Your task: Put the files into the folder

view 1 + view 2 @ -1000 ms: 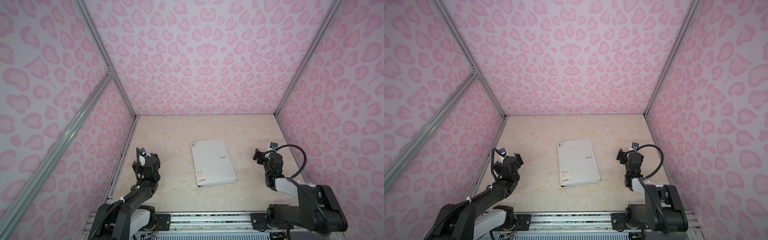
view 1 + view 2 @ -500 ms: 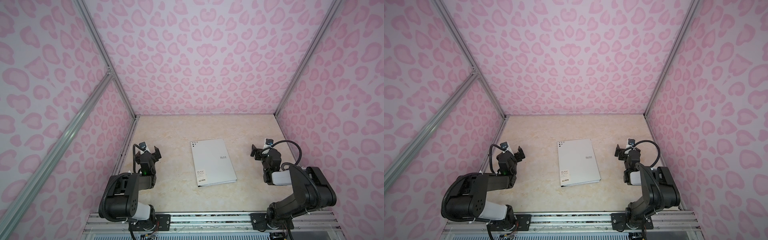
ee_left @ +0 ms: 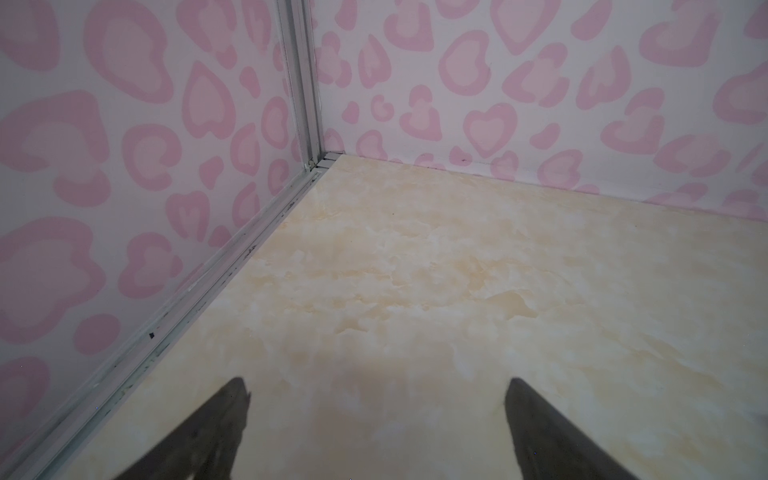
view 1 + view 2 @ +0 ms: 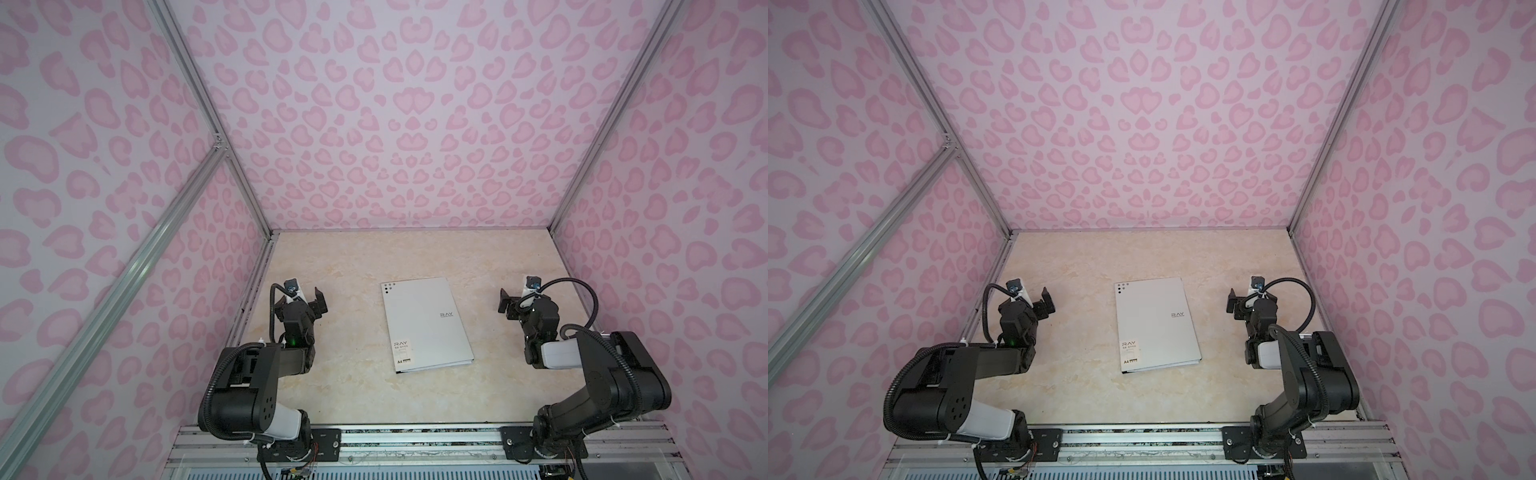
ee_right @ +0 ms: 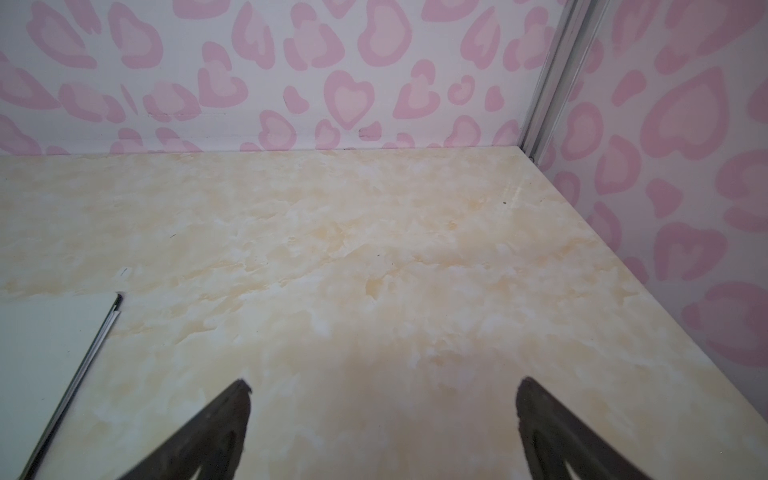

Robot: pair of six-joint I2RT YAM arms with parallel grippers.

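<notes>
The folder (image 4: 424,324) (image 4: 1154,324) lies shut and flat in the middle of the table in both top views, light grey with "RAY" lettering, black dots and an A4 label. Its corner (image 5: 45,345) shows in the right wrist view. The files are hidden; no loose sheet shows. My left gripper (image 4: 305,301) (image 4: 1034,305) (image 3: 376,384) hovers left of the folder, open and empty, over bare table. My right gripper (image 4: 519,301) (image 4: 1250,301) (image 5: 383,382) hovers right of the folder, also open and empty. Neither touches the folder.
The beige marbled table (image 4: 415,257) is boxed in by pink heart-patterned walls (image 4: 395,124) on three sides, with metal frame posts in the corners. An aluminium rail (image 4: 415,440) carrying both arm bases runs along the front edge.
Both arms have folded back, their elbows rising over the bases. The two grippers have shifted slightly toward the back and stayed open. The folder has not moved.
</notes>
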